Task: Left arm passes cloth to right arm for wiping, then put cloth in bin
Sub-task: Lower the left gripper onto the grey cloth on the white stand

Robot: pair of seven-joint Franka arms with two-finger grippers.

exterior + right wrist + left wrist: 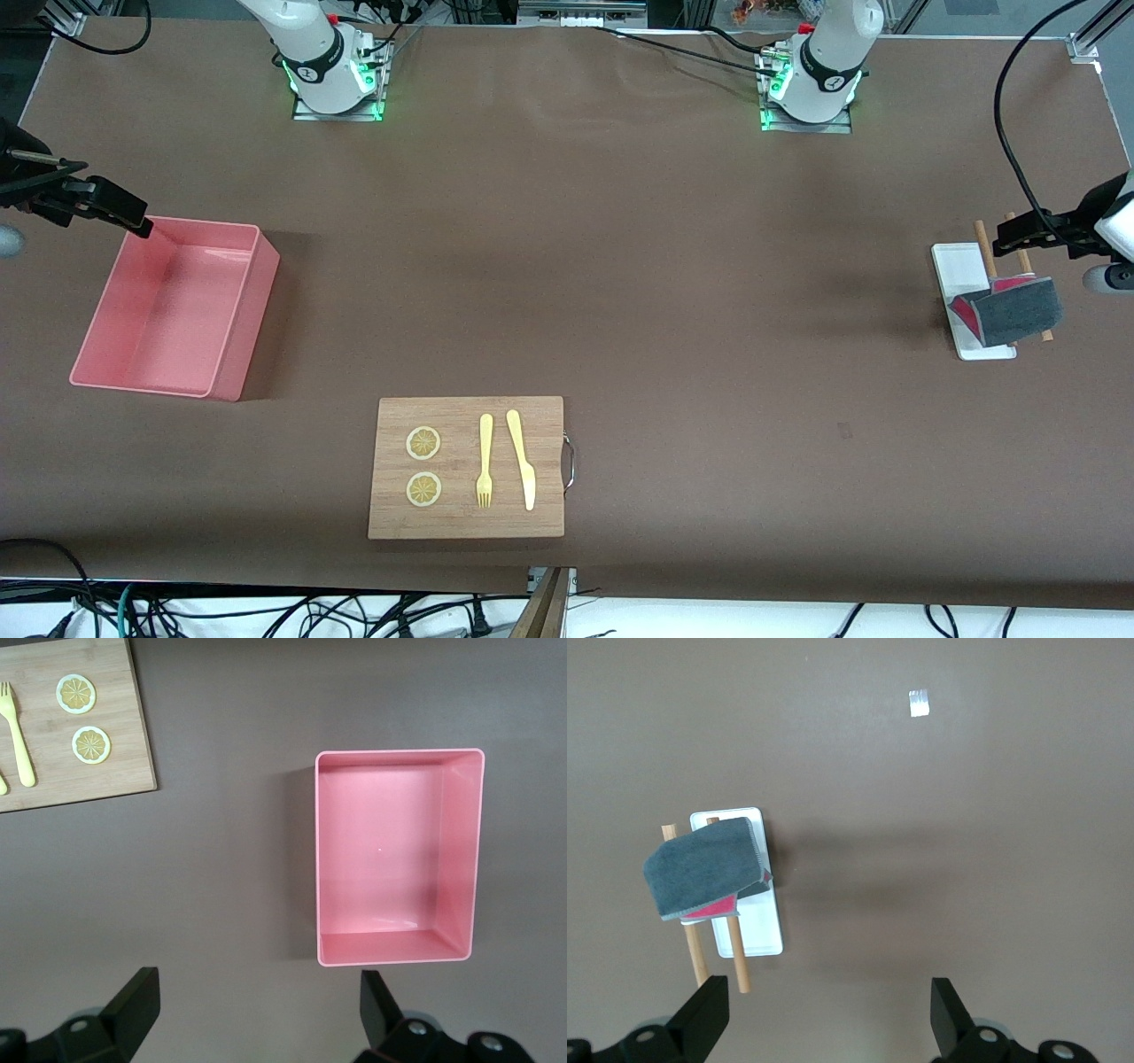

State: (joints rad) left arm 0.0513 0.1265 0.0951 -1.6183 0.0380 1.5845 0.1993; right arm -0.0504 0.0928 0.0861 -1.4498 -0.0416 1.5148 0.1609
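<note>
The cloth (1008,310), dark grey with red-pink showing underneath, hangs folded over two wooden sticks (983,246) above a small white tray (959,266) at the left arm's end of the table. The left wrist view shows the cloth (702,870), sticks (739,961) and tray (755,928). My left gripper (1007,235) is up in the air beside the tray, open and empty (830,1014). The pink bin (254,292) stands empty at the right arm's end. My right gripper (120,208) is open and empty over the bin's edge (259,1010), and its wrist view shows the bin (317,859).
A wooden board (540,443) with a metal handle lies nearer the front camera, between bin and tray. It carries two lemon slices (423,443), a yellow fork (485,461) and a yellow knife (523,461). The board also shows in the right wrist view (115,771).
</note>
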